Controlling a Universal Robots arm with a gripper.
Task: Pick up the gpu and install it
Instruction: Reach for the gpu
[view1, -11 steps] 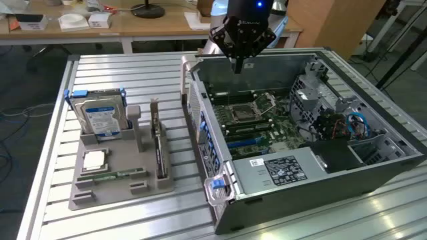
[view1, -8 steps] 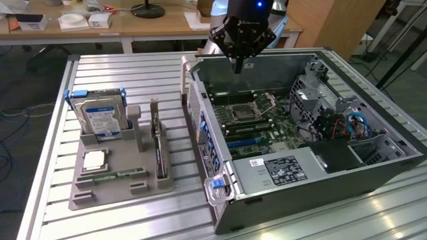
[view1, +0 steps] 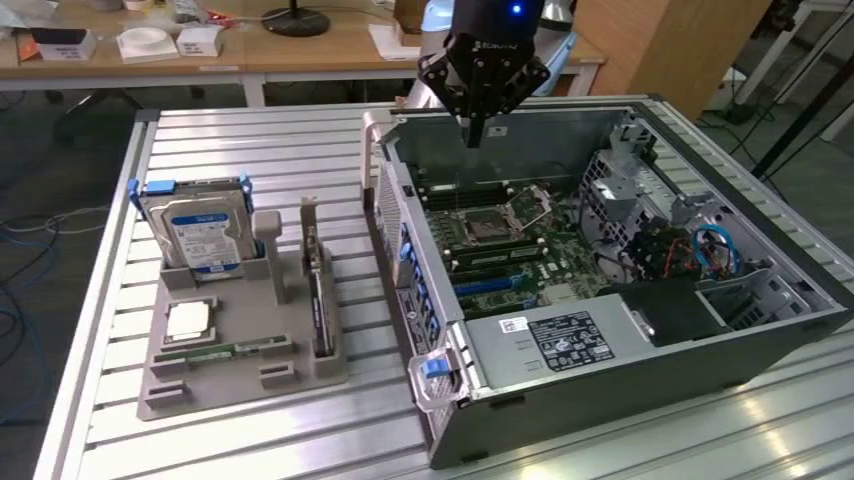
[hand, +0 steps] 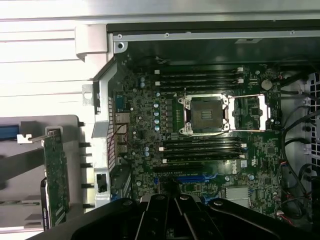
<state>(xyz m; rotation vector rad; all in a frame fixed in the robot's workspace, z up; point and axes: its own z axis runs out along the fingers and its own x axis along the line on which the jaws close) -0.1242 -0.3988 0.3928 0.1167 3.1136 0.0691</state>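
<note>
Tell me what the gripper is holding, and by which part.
Nothing is held. The gripper hangs shut and empty over the open computer case; the graphics card stands on edge in the grey rack beside it.

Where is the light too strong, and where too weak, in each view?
Exterior view: glare on the table, shade inside the computer case. Wrist view: the table is washed out to white, the motherboard is evenly lit.

gpu (view1: 320, 300) | green card, seemingly dark cooler face | upright on edge | slotted in grey stand (view1: 227, 385)
</note>
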